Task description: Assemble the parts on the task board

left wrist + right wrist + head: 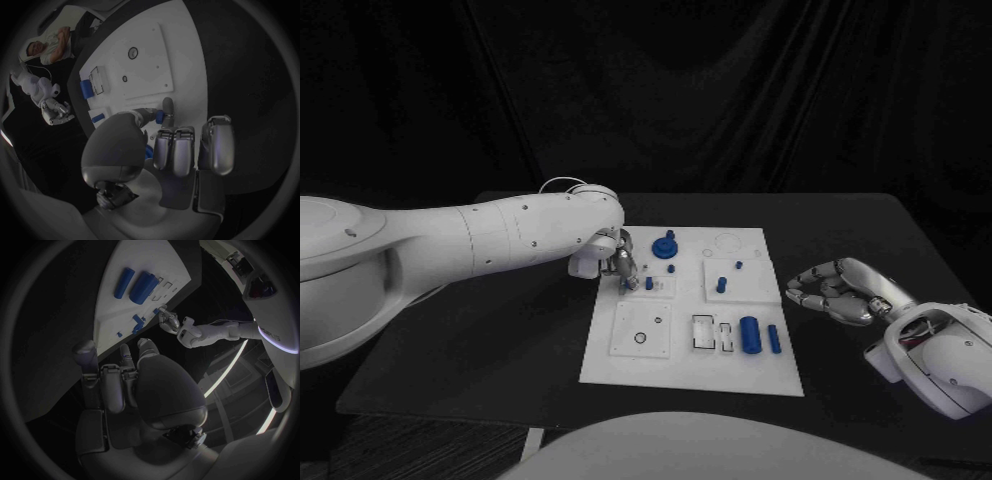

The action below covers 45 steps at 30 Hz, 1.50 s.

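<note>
The task board [692, 375] lies mid-table; two blue cylinders [750, 333] lie side by side near its right edge. My left hand [607, 255] pinches a small blue peg [160, 116] at the board's left side, seen clearly at the wrist. My right hand [837, 290] hovers off-board, fingers curled, holding nothing.

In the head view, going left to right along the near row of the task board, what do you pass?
On the task board: round hole → pale rectangular slots → thick blue cylinder → thin blue peg → then, off the board's edge on the black table, the right hand.
</note>
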Available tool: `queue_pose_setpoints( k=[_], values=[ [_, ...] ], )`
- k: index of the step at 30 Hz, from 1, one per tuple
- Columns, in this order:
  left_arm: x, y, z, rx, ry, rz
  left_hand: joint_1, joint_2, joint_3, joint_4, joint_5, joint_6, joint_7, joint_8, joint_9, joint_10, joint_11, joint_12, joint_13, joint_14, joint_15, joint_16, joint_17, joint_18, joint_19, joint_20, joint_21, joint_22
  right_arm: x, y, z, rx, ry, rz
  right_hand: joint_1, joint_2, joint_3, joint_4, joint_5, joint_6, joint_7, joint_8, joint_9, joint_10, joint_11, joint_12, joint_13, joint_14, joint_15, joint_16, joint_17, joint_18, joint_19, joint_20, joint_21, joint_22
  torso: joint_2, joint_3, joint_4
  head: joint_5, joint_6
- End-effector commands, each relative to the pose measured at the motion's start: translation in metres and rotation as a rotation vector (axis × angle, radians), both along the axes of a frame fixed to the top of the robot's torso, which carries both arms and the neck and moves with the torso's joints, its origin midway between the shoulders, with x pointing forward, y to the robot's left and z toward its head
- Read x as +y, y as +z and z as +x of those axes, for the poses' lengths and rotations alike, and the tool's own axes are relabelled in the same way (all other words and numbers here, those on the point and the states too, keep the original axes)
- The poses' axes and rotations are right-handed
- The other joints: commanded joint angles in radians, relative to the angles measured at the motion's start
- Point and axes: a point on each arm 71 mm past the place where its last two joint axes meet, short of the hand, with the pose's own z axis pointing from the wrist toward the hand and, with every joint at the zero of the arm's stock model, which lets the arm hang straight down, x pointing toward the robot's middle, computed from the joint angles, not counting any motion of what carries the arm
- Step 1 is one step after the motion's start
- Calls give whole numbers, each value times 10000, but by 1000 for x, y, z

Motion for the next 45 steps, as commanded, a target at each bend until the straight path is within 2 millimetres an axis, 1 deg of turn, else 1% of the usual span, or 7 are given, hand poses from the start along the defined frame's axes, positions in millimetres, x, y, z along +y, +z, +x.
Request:
queue_pose_setpoints(
  k=[1, 19, 29, 35, 38, 41, 45],
  values=[
    [-1, -4, -4, 182, 19, -46, -14, 97, 359, -426, 55, 61, -82, 6, -2, 1049, 12, 25, 2624, 1058, -29, 27, 2632, 187, 249, -1, -50, 1971, -1, -1, -1, 123, -85, -78, 80, 15, 88, 3, 37, 18, 7, 56, -11, 553, -6, -25, 147, 416, -18, -27, 1543, 200, -49, -6, -61, 919, 0, 1, 4, -9, 2],
    [6, 1, -4, 191, 42, 15, -57, 103, 396, -513, 124, 105, -95, 26, 18, 1032, 3, 2, 2609, 1058, -36, 27, 2632, 200, 232, -6, -120, 1951, -2, -2, 0, 145, -102, -102, 107, 17, 106, -5, 38, 14, 7, 55, -13, 547, -6, -28, 143, 408, -18, -36, 1532, 202, -55, -6, -73, 917, -5, 0, -1, 7, 2],
    [3, -1, -3, 730, -118, -169, -178, -31, 376, -663, 74, 170, -120, 67, 61, 1024, -14, -9, 2602, 1058, -49, 27, 2632, 206, 230, -16, -161, 1940, -2, -2, -1, 147, -105, -105, 107, 17, 106, -5, 38, 14, 7, 55, -13, 547, -6, -28, 143, 408, -18, -36, 1532, 202, -55, -6, -73, 917, -3, 3, -2, -12, 2],
    [1, -1, -1, 870, -229, -256, -397, -190, 319, -739, -90, 131, -125, 42, 79, 979, -18, -69, 2564, 1058, -55, 27, 2632, 213, 223, -23, -214, 1927, -2, -2, -1, 152, -111, -109, 131, 16, 123, -10, 38, 10, 10, 53, -15, 544, -5, -30, 140, 409, -18, -34, 1533, 202, -56, -6, -75, 918, 2, 0, -5, -24, 2],
    [0, -1, 0, 897, -259, -289, -441, -235, 307, -764, -125, 113, -126, 28, 79, 975, -18, -74, 2561, 1058, -56, 27, 2632, 217, 216, -24, -243, 1920, -2, -2, -1, 152, -110, -109, 131, 16, 123, -10, 38, 10, 10, 53, -15, 544, -5, -30, 140, 409, -18, -34, 1533, 202, -56, -6, -75, 918, 4, -2, -5, -22, 2],
    [0, -2, 1, 902, -271, -323, -556, -259, 289, -774, -271, 110, -127, 9, 78, 963, -17, -90, 2550, 1058, -55, 27, 2632, 218, 216, -25, -260, 1917, -2, -2, -1, 153, -107, -107, 131, 16, 123, -10, 38, 10, 10, 53, -15, 544, -5, -30, 140, 409, -18, -34, 1533, 202, -56, -6, -75, 918, 1, -1, -9, -34, 2],
    [-1, -2, 2, 892, -261, -348, -573, -272, 285, -785, -301, 103, -129, 2, 77, 954, -18, -102, 2543, 1058, -56, 27, 2632, 219, 216, -25, -263, 1917, -2, -2, -1, 157, -101, -106, 140, 18, 130, -11, 38, 9, 10, 53, -16, 549, -5, -27, 145, 413, -18, -28, 1541, 203, -59, -7, -81, 916, 2, 0, -6, -22, 2]
  ],
)
